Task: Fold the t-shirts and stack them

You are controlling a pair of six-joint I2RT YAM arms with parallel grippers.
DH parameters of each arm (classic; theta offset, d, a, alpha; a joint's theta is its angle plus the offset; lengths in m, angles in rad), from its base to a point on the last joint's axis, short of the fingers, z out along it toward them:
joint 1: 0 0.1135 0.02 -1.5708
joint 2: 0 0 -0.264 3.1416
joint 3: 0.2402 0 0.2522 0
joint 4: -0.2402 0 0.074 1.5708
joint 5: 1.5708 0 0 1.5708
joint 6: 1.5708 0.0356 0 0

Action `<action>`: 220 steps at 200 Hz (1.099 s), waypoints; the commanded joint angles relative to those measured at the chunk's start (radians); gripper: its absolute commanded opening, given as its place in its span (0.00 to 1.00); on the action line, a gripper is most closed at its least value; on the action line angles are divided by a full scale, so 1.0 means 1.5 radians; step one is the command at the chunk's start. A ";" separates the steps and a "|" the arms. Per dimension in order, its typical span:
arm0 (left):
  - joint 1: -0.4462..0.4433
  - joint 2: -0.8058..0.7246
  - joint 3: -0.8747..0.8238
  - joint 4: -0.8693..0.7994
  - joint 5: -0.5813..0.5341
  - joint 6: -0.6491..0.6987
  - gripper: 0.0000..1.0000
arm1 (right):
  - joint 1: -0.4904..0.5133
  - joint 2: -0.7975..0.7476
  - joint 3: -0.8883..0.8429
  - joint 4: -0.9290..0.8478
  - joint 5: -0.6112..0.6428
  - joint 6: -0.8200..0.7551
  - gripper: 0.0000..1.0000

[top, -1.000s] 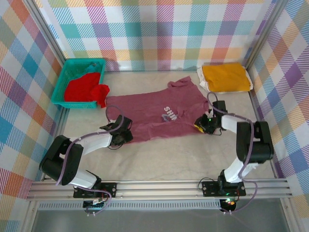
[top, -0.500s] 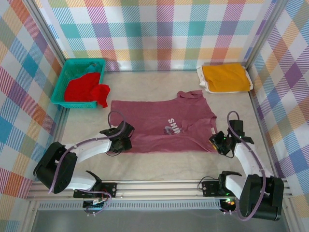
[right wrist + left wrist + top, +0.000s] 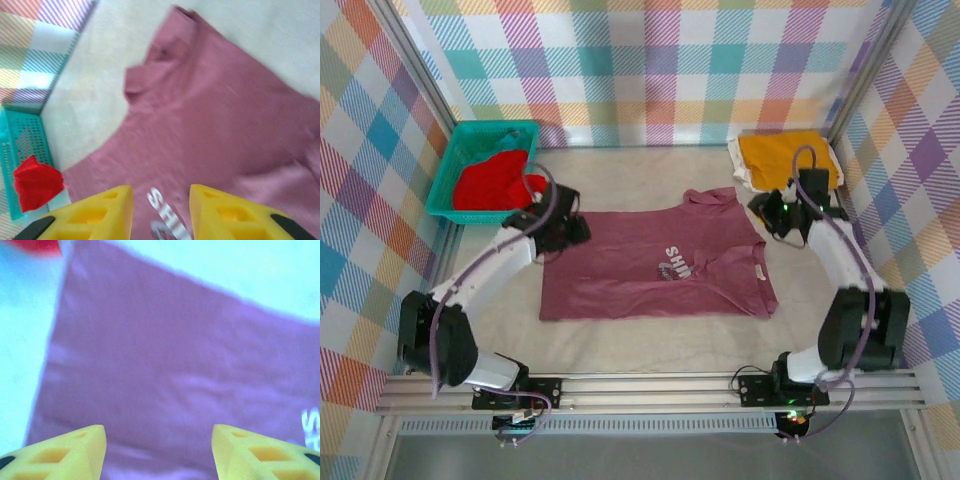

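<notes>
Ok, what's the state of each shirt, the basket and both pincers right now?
maroon t-shirt: spread flat on the table, print up, not held.
yellow-orange t-shirt: folded, far right corner.
teal basket: upright, holds the red t-shirt.
red t-shirt: bunched up, unfolded.
left pincer: open, empty, over the maroon t-shirt.
right pincer: open, empty.

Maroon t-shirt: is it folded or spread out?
Mostly spread: the maroon t-shirt lies flat on the table, print showing, one edge flap doubled over.
</notes>
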 commanded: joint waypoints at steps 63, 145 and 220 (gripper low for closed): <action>0.104 0.347 0.306 -0.135 -0.025 0.097 0.62 | 0.034 0.304 0.310 -0.059 -0.101 -0.029 0.38; 0.147 0.491 0.396 -0.115 -0.083 0.071 0.63 | 0.036 0.281 0.247 -0.014 -0.121 -0.026 0.39; 0.158 0.554 0.441 -0.088 -0.014 0.082 0.57 | 0.035 0.241 0.203 0.005 -0.114 -0.016 0.38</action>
